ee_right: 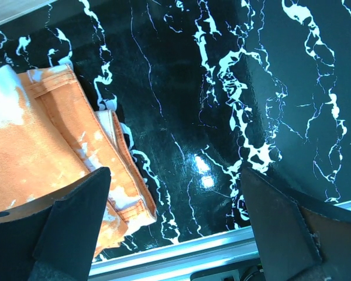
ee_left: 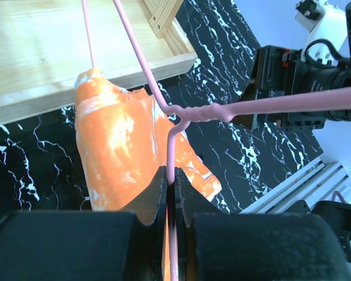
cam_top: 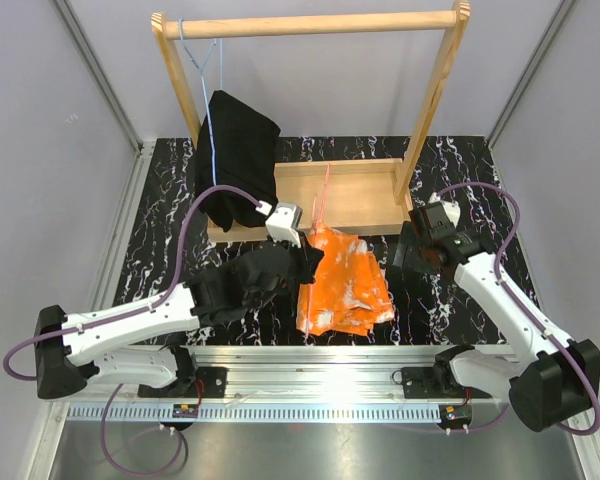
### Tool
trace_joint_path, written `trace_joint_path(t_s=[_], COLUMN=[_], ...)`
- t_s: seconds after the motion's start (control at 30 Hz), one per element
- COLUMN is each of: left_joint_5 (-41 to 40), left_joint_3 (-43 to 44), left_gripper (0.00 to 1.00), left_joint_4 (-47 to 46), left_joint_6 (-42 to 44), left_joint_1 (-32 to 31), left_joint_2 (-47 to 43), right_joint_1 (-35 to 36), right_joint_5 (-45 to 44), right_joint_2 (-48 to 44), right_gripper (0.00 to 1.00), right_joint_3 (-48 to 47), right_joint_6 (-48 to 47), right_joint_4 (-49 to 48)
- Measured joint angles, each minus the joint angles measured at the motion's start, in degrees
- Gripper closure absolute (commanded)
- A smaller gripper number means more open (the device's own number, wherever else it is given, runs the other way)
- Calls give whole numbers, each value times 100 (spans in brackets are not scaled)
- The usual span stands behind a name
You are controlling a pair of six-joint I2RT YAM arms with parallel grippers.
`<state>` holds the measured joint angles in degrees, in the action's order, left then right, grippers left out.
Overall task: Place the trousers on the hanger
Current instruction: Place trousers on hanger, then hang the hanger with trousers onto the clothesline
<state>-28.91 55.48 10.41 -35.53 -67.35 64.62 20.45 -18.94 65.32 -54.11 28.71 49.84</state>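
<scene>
Over the black marbled desk (cam_top: 155, 215), seen from above, the left fingers (cam_top: 308, 258) sit at the far left corner of the trousers (cam_top: 348, 285). The trousers lie in a crumpled orange-and-white heap on the desk, between the two sets of fingers. The hanger (cam_top: 325, 205), thin and pink, runs from the left fingers away toward the base of the wooden rack (cam_top: 310, 22). The right fingers (cam_top: 410, 266) hang just off the other side of the trousers. Beyond the left fingers, a black garment (cam_top: 235, 160) hangs from the rack on a light-blue hanger (cam_top: 210, 100).

From the left wrist, those fingers are pinched tight on the hanger's wire stem, a little short of its twisted neck. The trousers lie on the desk past the fingertips, under the wire.

From the right wrist, the fingers are spread wide and hold nothing. Bare desk lies between them, and the trousers' edge reaches beneath and beside one finger.
</scene>
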Motion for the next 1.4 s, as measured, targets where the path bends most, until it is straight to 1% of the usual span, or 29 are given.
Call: trace_joint_path(t_s=[0.17,0.43,0.73,1.03,1.2,1.4], left_joint_5=[319,669,1047,1733,2028,2234], left_joint_3=[363,1499,3036,4033,4439,4889], left_gripper=[100,100,100,100,100,100], left_joint_4=[131,466,970,1023,1032,1073], left_joint_6=[111,374,568,442,358,352], left_joint_1=[275,693,1408,2229,2389,2426], left_joint_2=[7,295,1062,1954,2369,2568], right_joint_1=[0,0,0,0,0,0], right_joint_5=[9,17,101,245,317,363], right_joint_2=[-92,-365,-481,-688,-710,-710], right_gripper=[0,0,0,0,0,0], right_joint_3=[0,0,0,0,0,2], right_joint_6=[-7,-63,-138,-223,-267,-295], right_joint_4=[22,61,59,57,48,-59])
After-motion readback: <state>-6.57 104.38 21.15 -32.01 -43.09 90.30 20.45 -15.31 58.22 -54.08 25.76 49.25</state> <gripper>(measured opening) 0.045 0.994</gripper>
